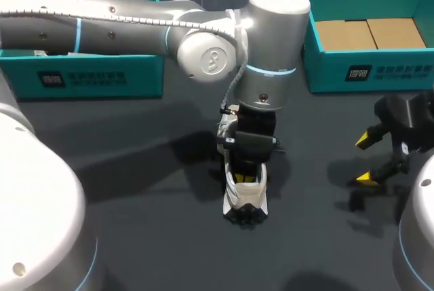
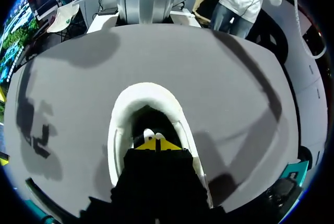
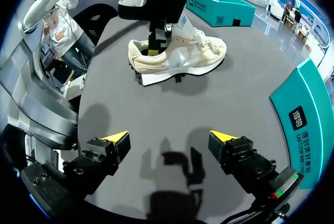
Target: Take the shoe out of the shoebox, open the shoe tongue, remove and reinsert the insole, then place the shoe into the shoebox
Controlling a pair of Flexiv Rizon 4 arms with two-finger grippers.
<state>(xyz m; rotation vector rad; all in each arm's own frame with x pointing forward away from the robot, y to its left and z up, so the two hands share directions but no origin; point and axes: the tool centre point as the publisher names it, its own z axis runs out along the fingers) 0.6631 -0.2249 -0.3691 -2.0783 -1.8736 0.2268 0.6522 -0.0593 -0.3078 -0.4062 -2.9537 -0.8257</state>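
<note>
A cream sneaker [image 1: 245, 199] stands on the dark table near the middle, heel toward the front edge. My left arm reaches in from the left. Its gripper [image 1: 248, 177] points down into the shoe's opening. In the left wrist view the yellow tips [image 2: 156, 143] are pressed together, shut, inside the shoe [image 2: 121, 114] near the heel; whether anything thin is pinched there stays hidden. My right gripper [image 1: 367, 159] hovers open to the right of the shoe, holding nothing. From the right wrist, the shoe [image 3: 180, 57] lies well ahead of the right gripper [image 3: 168, 138], with the left gripper [image 3: 154, 46] in its collar.
A teal shoebox [image 1: 369, 74] with a cardboard floor stands at the back right. Another teal box [image 1: 91, 77] sits at the back left, partly behind my left arm. Bare table lies between the shoe and my right gripper.
</note>
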